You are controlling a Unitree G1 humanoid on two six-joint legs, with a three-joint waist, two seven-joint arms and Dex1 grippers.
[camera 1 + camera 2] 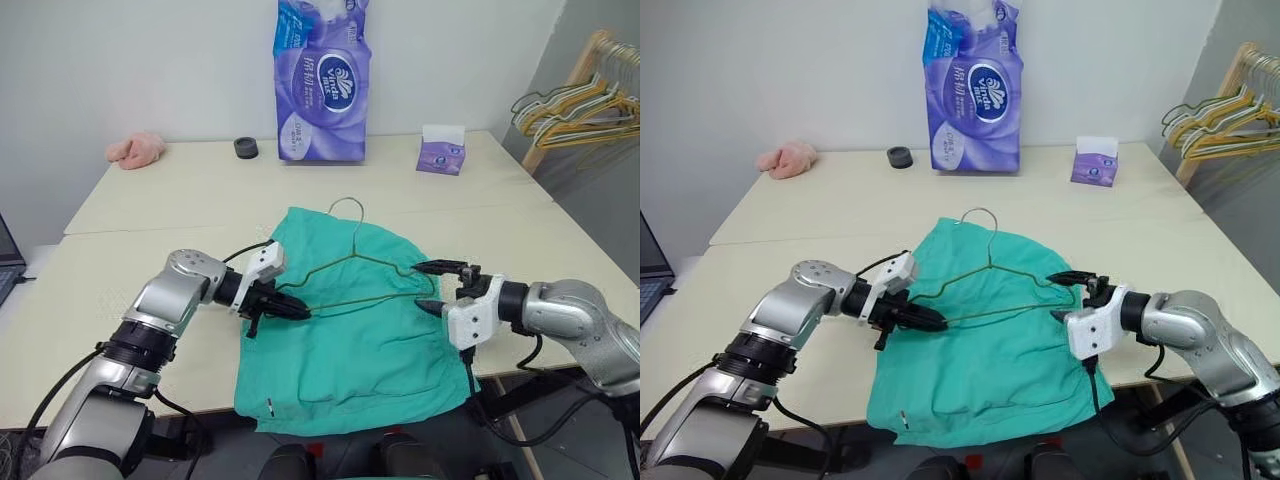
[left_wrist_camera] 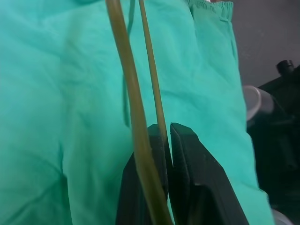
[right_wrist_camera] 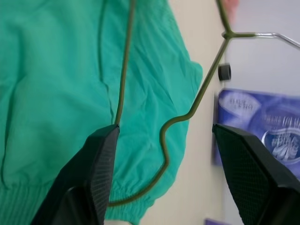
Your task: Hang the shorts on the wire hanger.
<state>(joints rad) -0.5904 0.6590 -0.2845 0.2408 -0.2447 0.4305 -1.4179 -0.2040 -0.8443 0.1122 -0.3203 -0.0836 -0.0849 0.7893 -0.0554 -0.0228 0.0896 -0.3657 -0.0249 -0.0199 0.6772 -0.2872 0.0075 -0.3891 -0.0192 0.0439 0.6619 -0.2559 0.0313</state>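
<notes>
The shorts (image 1: 355, 330) lie spread flat at the near edge of the tabletop (image 1: 150, 200), and the wire hanger (image 1: 365, 275) rests over them with its hook pointing toward 12 o'clock. At the hanger's 9 o'clock corner the left gripper (image 1: 296, 310) is clamped on the wire. At the hanger's 3 o'clock end the right gripper (image 1: 432, 287) has its fingers spread apart, the bent wire corner between them without touching either.

Cream table (image 1: 150, 200), shorts (image 1: 350, 370), pink cloth (image 1: 137, 149), tissue pack (image 1: 322, 85), small box (image 1: 441, 152)
</notes>
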